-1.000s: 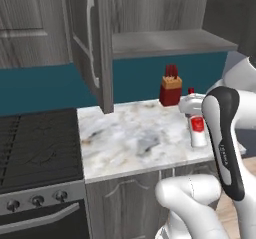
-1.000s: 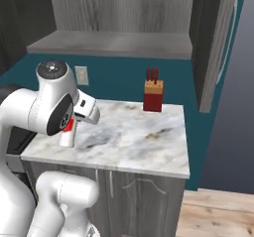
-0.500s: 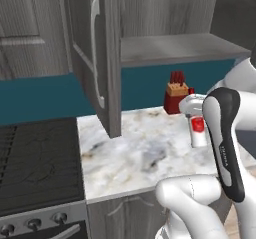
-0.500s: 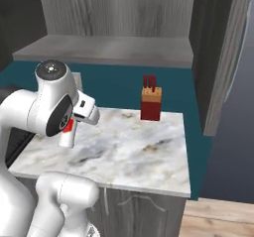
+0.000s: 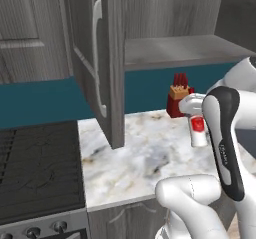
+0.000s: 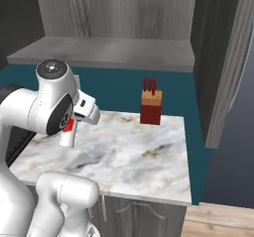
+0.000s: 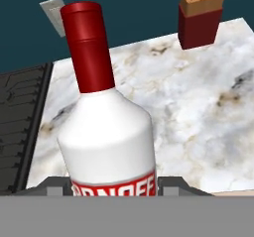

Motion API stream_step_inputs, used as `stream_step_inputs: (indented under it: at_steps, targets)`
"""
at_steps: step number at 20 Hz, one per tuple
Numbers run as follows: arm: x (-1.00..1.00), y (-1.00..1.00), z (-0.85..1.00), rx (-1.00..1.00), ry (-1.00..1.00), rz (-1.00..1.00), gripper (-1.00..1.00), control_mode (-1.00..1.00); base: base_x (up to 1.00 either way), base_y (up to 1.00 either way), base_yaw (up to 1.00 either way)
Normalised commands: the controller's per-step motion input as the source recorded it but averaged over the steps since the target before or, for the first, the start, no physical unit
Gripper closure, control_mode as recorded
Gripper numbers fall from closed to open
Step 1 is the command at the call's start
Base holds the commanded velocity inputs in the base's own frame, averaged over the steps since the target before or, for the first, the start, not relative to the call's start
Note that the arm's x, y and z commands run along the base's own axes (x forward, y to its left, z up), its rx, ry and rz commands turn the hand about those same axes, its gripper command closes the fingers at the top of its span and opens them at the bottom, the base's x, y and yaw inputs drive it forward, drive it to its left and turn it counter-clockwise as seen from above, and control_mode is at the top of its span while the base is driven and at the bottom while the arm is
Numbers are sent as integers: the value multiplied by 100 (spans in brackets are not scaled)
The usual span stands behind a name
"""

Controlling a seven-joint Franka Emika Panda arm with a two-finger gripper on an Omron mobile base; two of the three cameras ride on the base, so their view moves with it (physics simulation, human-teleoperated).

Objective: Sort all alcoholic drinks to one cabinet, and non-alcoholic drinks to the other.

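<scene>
An alcoholic drink, a white bottle (image 7: 106,137) with a red cap and red label, sits between my fingers with its neck pointing away from the hand. My gripper (image 7: 113,184) is shut on its lower body. From the left base view the bottle (image 5: 198,131) hangs below my hand, over the right part of the marble counter (image 5: 140,158). The right base view has the same bottle (image 6: 67,132) near the counter's left end (image 6: 124,156), partly behind my arm. I cannot tell whether its base touches the counter.
A red knife block (image 5: 178,99) (image 6: 150,107) stands at the counter's back. An open cabinet door (image 5: 97,58) hangs over the counter's left part, with a bare shelf (image 5: 175,50) behind it. A black stove (image 5: 35,168) lies to the left. Another open door (image 6: 223,67) hangs at the right.
Both base views have shifted, so the base has driven and the cabinet and its doors loom larger. The bottle stays in my gripper, which holds the same pose.
</scene>
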Motion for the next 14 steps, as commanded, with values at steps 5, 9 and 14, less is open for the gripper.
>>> stream_step_inputs:
  at_steps: [5, 9, 14]
  targets:
    - [-15, -12, 22, 0, -13, 0, 100, -100, 11, -2, 0]
    - [-81, -25, 67, 0, -46, 0, 100, -100, 0, 0, 0]
    - [-71, -24, 67, 0, -48, 0, 100, -100, 0, 0, 0]
